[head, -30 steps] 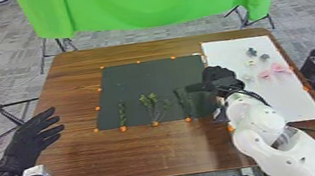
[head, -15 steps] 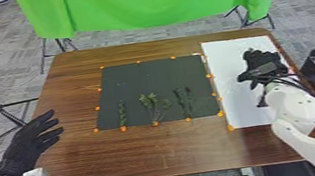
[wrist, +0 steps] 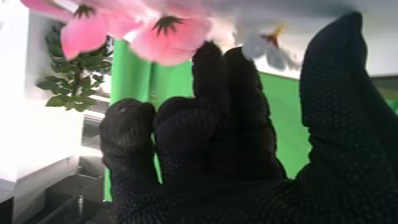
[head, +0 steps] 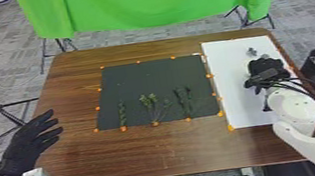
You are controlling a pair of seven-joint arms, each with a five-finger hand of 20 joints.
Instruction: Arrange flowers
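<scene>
Left hand (head: 26, 148), fingers spread, at left edge of table (head: 72, 83). 3 clumps of green stems (head: 151, 102) on dark mat (head: 147, 75). Farther, right hand (head: 264, 68), thumb wide of fingers, over white sheet (head: 243, 98), near pink flowers (wrist: 167, 41).

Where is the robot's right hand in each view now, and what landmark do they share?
Head view: right hand over the white sheet, on the right.
Right wrist view: in the foreground, beside pink flowers.
Shared landmark: green cloth, behind the hand.
</scene>
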